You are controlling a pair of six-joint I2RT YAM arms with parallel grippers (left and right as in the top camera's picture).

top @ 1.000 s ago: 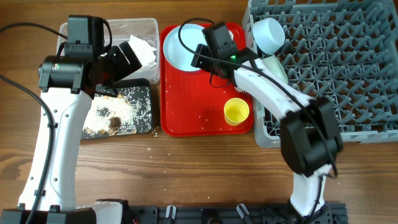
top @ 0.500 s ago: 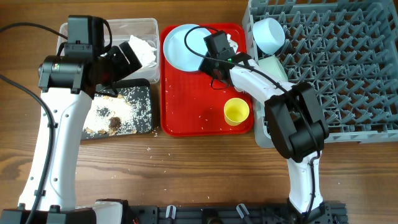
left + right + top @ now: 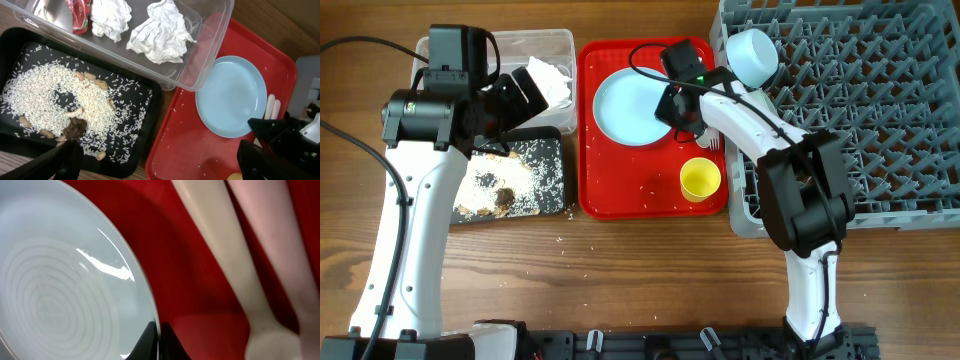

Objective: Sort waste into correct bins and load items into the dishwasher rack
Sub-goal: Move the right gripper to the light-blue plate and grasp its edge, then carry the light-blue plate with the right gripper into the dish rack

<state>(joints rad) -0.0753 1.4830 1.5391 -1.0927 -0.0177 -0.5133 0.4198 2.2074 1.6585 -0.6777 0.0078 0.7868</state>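
Right gripper (image 3: pixel 674 108) is found lowered at the right-hand rim of the light blue plate (image 3: pixel 625 105). In the right wrist view its dark fingertips (image 3: pixel 167 342) are drawn together with the rim caught between them, so the plate is judged to be pinched at its edge. The plate is laid flat in the far half of the red tray (image 3: pixel 620 195) and is seen to be bare of food. Just beside the pinched edge, on the rack side, the white spoon and fork (image 3: pixel 215 245) are laid side by side on the tray. The yellow cup (image 3: pixel 700 178) is stood nearer the tray's front, apart from the plate. The dishwasher rack (image 3: pixel 860 120) is set against the tray's right side, with a light blue bowl (image 3: pixel 752 55) already placed in its far corner.

Further left, the left gripper (image 3: pixel 162 162) is held spread wide and empty above the bins. Napkins (image 3: pixel 160 32) and a red wrapper (image 3: pixel 77 12) are contained in the clear tub (image 3: pixel 555 45), and food scraps (image 3: pixel 45 100) are spread in the black tray (image 3: pixel 550 185).

Loading of the plate is taken to be the step in hand. For the next move, the plate would need to be lifted by its rim, tipped upright, carried over the rack wall and lowered between pegs, clear of the bowl. A slip from so thin a hold is to be guarded against.
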